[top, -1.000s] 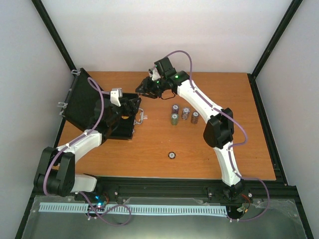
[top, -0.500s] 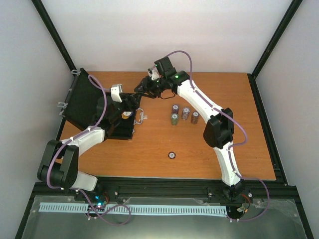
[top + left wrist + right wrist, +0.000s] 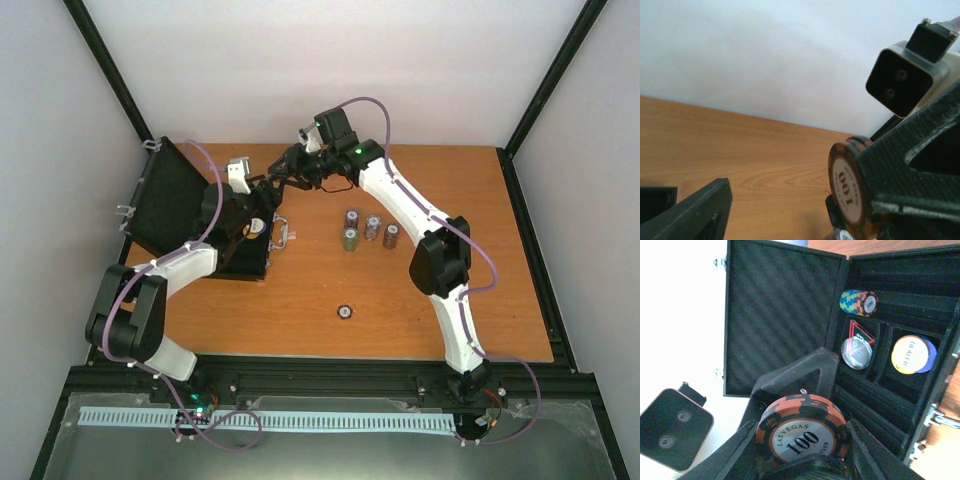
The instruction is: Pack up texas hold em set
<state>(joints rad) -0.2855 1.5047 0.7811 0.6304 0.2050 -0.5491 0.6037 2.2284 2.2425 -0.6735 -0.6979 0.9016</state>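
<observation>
The black case (image 3: 170, 205) lies open at the table's left. Its foam lid (image 3: 780, 315) and tray show in the right wrist view, holding a green-blue chip stack (image 3: 858, 302), a triangular token with a silver disc (image 3: 856, 351) and a yellow dealer disc (image 3: 912, 354). My right gripper (image 3: 801, 434) (image 3: 286, 177) is shut on an orange-black chip stack (image 3: 805, 412) (image 3: 850, 190) above the case's far edge. My left gripper (image 3: 795, 192) (image 3: 262, 198) faces it, open. One of its fingers (image 3: 805, 372) lies against the stack, while the other finger (image 3: 695, 212) stands well apart.
Several chip stacks (image 3: 371, 229) stand upright on the wooden table right of the case. A single round disc (image 3: 344, 312) lies nearer the front edge. The case's silver handle (image 3: 283, 238) sticks out toward the stacks.
My left gripper has swung up and back from the case tray to meet the right gripper. The right gripper, still holding the orange stack, has shifted only slightly.
</observation>
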